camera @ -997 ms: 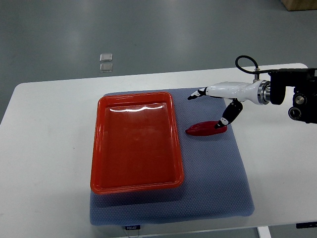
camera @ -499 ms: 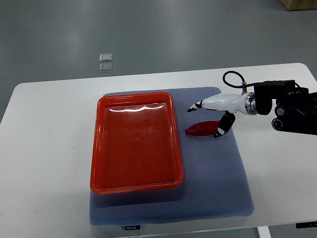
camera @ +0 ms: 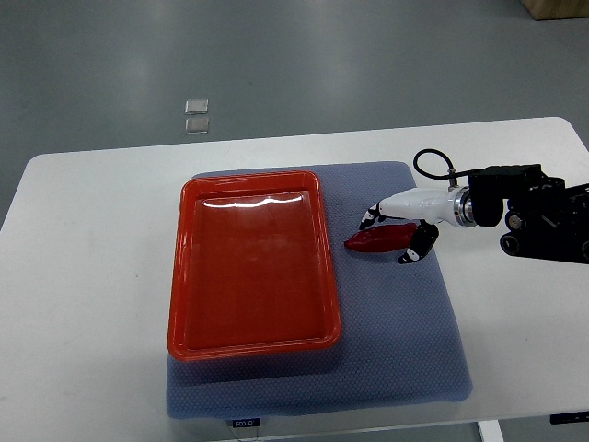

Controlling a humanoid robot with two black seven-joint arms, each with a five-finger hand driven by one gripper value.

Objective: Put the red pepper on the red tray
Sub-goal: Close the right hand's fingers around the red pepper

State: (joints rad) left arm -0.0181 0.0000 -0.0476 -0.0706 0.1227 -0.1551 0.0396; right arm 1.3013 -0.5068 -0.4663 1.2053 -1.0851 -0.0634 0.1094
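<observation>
A red pepper [camera: 375, 240] lies on the blue-grey mat [camera: 396, 322], just right of the red tray [camera: 250, 267]. My right hand [camera: 388, 236] reaches in from the right edge and sits low over the pepper's right half. Its fingers [camera: 369, 217] point down on the far side of the pepper, and the thumb [camera: 410, 251] is down on the near side. The hand straddles the pepper with the fingers still apart, and the pepper rests on the mat. Nothing lies in the tray. The left arm does not show.
The mat covers the middle of a white table [camera: 83, 276]. Beyond the table's far edge, two small clear squares [camera: 196, 116] lie on the grey floor.
The right hand has come down and toward me, from above the pepper to around it. Its fingers have curled in on both sides. The pepper has not moved.
</observation>
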